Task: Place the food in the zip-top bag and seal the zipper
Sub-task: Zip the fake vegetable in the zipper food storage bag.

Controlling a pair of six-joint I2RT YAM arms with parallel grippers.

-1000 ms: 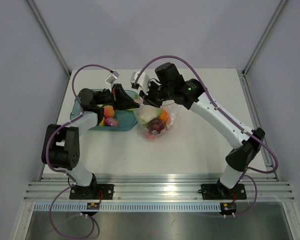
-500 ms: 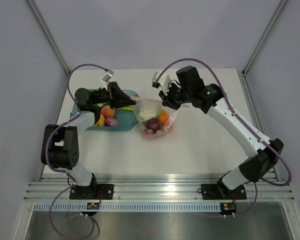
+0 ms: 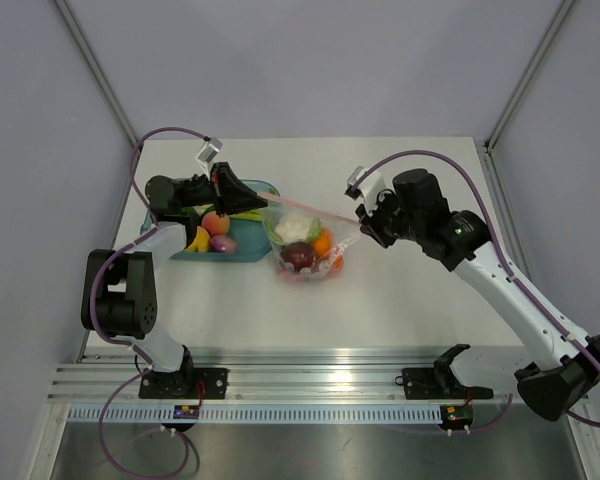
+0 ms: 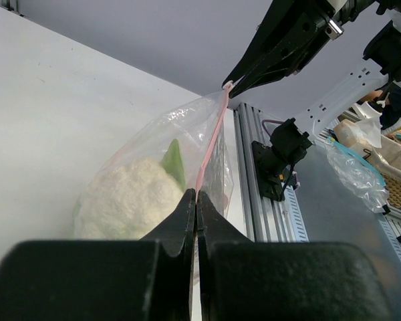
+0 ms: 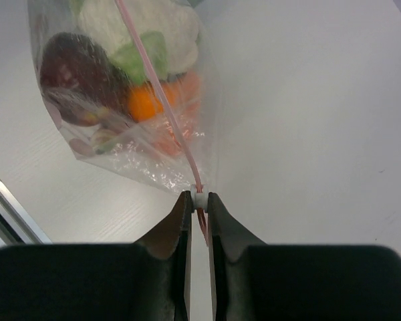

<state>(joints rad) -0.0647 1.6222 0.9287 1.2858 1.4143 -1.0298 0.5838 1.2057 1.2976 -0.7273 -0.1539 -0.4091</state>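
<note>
The clear zip-top bag [image 3: 332, 262] lies mid-table holding food: a white cauliflower [image 3: 292, 230], an orange ball [image 3: 323, 243] and a dark red piece [image 3: 298, 256]. Its pink zipper [image 3: 315, 210] is stretched taut between both grippers. My left gripper [image 3: 266, 206] is shut on the zipper's left end; in the left wrist view the zipper [image 4: 214, 134] runs from the left gripper [image 4: 196, 194] past the cauliflower [image 4: 127, 200]. My right gripper [image 3: 364, 222] is shut on the white slider [image 5: 199, 198] at the right end of the zipper [image 5: 154, 73], between its fingertips [image 5: 198, 198].
A teal tray [image 3: 158, 214] sits left of the bag, under my left arm, with a peach ball [image 3: 216, 222], a purple piece [image 3: 223, 243] and a yellow piece [image 3: 198, 240]. Side walls flank the table; an aluminium rail [image 3: 310, 378] runs along the near edge.
My right gripper has travelled right along the zipper, from the bag's left side to its right end. The strip is now pulled straight. My left gripper has drawn slightly left.
</note>
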